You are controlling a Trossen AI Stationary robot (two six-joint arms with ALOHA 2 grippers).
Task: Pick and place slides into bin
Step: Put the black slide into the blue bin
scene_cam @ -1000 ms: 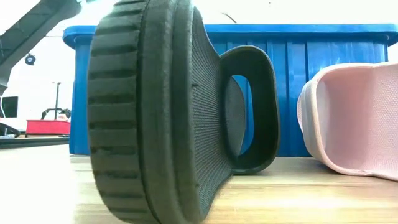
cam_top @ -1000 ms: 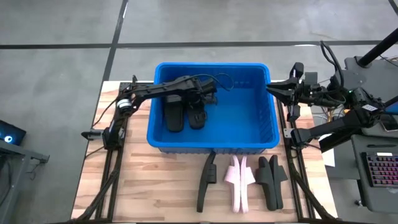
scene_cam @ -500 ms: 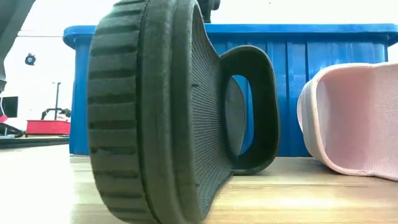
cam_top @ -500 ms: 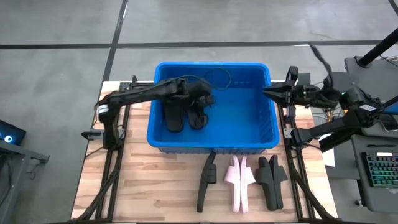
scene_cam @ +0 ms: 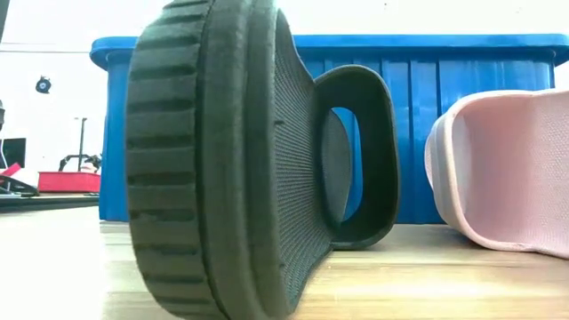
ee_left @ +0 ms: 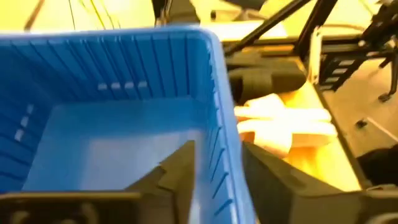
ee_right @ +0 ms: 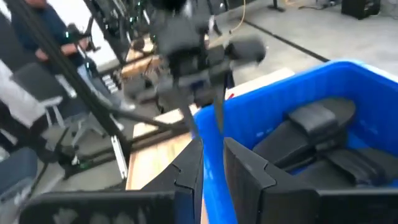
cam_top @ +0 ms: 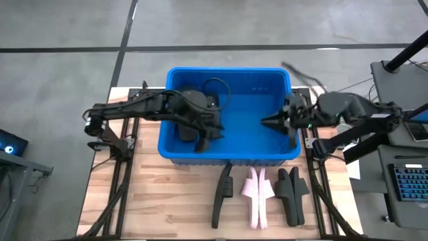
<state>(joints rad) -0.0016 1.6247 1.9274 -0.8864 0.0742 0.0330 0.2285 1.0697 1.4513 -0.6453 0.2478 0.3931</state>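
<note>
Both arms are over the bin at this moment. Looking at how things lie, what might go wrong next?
1. The left tool and right tool both hang above the blue bin, facing each other; they could collide.
2. The right arm crosses the bin's rim and might catch or shove it.
3. The five slides on the table, one black, two pink and two black, lie close together; picking one may knock its neighbour.

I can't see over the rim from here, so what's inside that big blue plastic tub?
Inside the big blue plastic tub, black slip-on sandals lie at its left end, apparently two. The left gripper hangs over them and hides part; the rest of the floor shows bare blue.
</note>
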